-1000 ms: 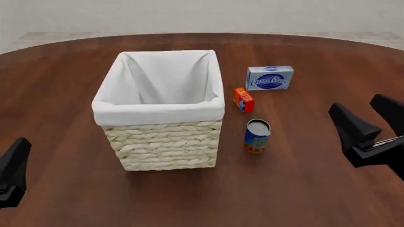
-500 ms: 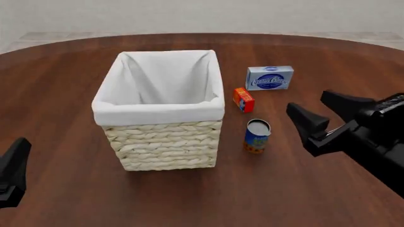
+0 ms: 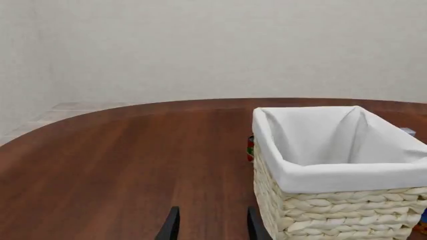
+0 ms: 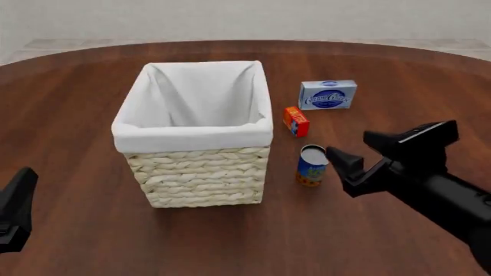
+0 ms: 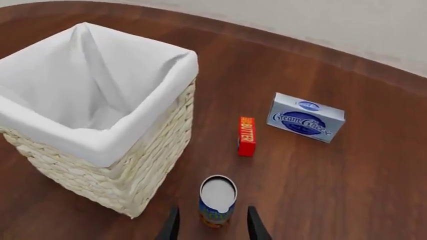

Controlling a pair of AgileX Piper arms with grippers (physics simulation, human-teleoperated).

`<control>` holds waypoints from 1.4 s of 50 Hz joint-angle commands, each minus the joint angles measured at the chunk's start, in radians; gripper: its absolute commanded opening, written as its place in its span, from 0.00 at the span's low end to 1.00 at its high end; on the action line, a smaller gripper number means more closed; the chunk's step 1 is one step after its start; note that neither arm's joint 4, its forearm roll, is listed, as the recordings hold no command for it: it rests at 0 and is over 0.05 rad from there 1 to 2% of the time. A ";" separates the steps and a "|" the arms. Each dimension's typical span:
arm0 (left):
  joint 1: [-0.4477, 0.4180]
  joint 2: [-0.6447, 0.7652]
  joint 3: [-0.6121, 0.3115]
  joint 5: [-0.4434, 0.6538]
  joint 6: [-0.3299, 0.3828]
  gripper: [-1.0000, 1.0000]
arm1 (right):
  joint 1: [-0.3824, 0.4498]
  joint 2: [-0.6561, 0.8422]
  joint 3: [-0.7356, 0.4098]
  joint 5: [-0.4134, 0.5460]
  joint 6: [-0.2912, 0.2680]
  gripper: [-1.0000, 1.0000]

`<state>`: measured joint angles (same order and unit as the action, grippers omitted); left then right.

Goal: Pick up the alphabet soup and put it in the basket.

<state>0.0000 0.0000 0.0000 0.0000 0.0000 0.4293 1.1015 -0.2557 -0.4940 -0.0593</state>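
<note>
The alphabet soup (image 4: 312, 165) is a small upright can with a blue and orange label, standing just right of the basket (image 4: 193, 135). In the right wrist view the alphabet soup (image 5: 217, 200) lies straight ahead between the fingertips, with the basket (image 5: 100, 150) beside it. My right gripper (image 4: 355, 148) is open, just right of the can and apart from it. My left gripper (image 4: 15, 207) sits at the near left edge, far from the can; its fingers (image 3: 170, 225) stand apart and hold nothing. The basket (image 3: 333, 172) is at the lower right of the left wrist view.
A small orange-red butter box (image 4: 295, 121) lies behind the can, and a flat blue-and-white box (image 4: 328, 95) lies farther back. Both show in the right wrist view, the butter box (image 5: 246, 136) and the blue box (image 5: 305, 117). The dark wooden table (image 4: 77, 103) curves away at the back.
My right gripper has swung in from the right edge toward the can and now sits close beside it. The left gripper, can and basket have not moved.
</note>
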 commanded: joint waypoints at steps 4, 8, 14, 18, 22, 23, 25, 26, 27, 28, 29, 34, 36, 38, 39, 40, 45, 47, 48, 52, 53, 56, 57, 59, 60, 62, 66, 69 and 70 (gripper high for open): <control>0.000 0.000 0.000 0.000 0.000 1.00 | -0.017 0.176 -0.045 -0.020 0.002 1.00; 0.000 0.000 0.000 0.000 0.000 1.00 | -0.023 0.204 -0.059 -0.021 -0.002 1.00; 0.000 0.000 0.000 0.000 0.000 1.00 | -0.038 0.240 -0.079 -0.019 0.006 1.00; 0.000 0.000 0.000 0.000 0.000 1.00 | -0.046 0.262 -0.086 -0.026 -0.001 1.00; 0.000 0.000 0.000 0.000 0.000 1.00 | -0.055 0.272 -0.098 -0.021 -0.003 1.00; 0.000 0.000 0.000 0.000 0.000 1.00 | -0.053 0.276 -0.104 -0.018 -0.005 1.00; 0.000 0.000 0.000 0.000 0.000 1.00 | -0.049 0.284 -0.111 -0.015 -0.001 1.00; 0.000 0.000 0.000 0.000 0.000 1.00 | -0.048 0.286 -0.111 -0.016 -0.002 1.00; 0.000 0.000 0.000 0.000 0.000 1.00 | -0.046 0.295 -0.116 -0.017 -0.004 1.00; 0.000 0.000 0.000 0.000 0.000 1.00 | -0.045 0.305 -0.121 -0.019 -0.005 1.00; 0.000 0.000 0.000 0.000 0.000 1.00 | -0.039 0.312 -0.125 -0.021 -0.001 1.00; 0.000 0.000 0.000 0.000 0.000 1.00 | -0.023 0.331 -0.132 -0.025 0.010 1.00; 0.000 0.000 0.000 0.000 0.000 1.00 | -0.024 0.341 -0.136 -0.027 0.011 1.00; 0.000 0.000 0.000 0.000 0.000 1.00 | -0.020 0.349 -0.142 -0.026 0.011 1.00; 0.000 0.000 0.000 0.000 0.000 1.00 | -0.017 0.349 -0.143 -0.025 0.015 1.00; 0.000 0.000 0.000 0.000 0.000 1.00 | -0.014 0.356 -0.147 -0.024 0.014 1.00; 0.000 0.000 0.000 0.000 0.000 1.00 | -0.005 0.375 -0.157 -0.027 0.020 1.00; 0.000 0.000 0.000 0.000 0.000 1.00 | -0.007 0.378 -0.158 -0.029 0.021 1.00; 0.000 0.000 0.000 0.000 0.000 1.00 | -0.008 0.384 -0.160 -0.030 0.021 1.00; 0.000 0.000 0.000 0.000 0.000 1.00 | -0.015 0.411 -0.175 -0.031 0.017 1.00; 0.000 0.000 0.000 0.000 0.000 1.00 | -0.016 0.411 -0.176 -0.029 0.017 1.00; 0.000 0.000 0.000 0.000 0.000 1.00 | -0.023 0.418 -0.184 -0.025 0.010 1.00; 0.000 0.000 0.000 0.000 0.000 1.00 | -0.026 0.420 -0.187 -0.022 0.009 1.00; 0.000 0.000 0.000 0.000 0.000 1.00 | -0.031 0.423 -0.193 -0.017 0.004 1.00; 0.000 0.000 0.000 0.000 0.000 1.00 | -0.031 0.423 -0.195 -0.015 0.005 1.00; 0.000 0.000 0.000 0.000 0.000 1.00 | -0.034 0.424 -0.199 -0.012 0.001 1.00; 0.000 0.000 0.000 0.000 0.000 1.00 | -0.035 0.438 -0.212 -0.009 -0.003 1.00; 0.000 0.000 0.000 0.000 0.000 1.00 | -0.036 0.452 -0.219 -0.011 -0.004 1.00; 0.000 0.000 0.000 0.000 0.000 1.00 | -0.038 0.455 -0.219 -0.013 -0.006 1.00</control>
<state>0.0000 0.0000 0.0000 0.0000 0.0000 0.3991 1.5248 -0.4522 -0.5099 -0.0563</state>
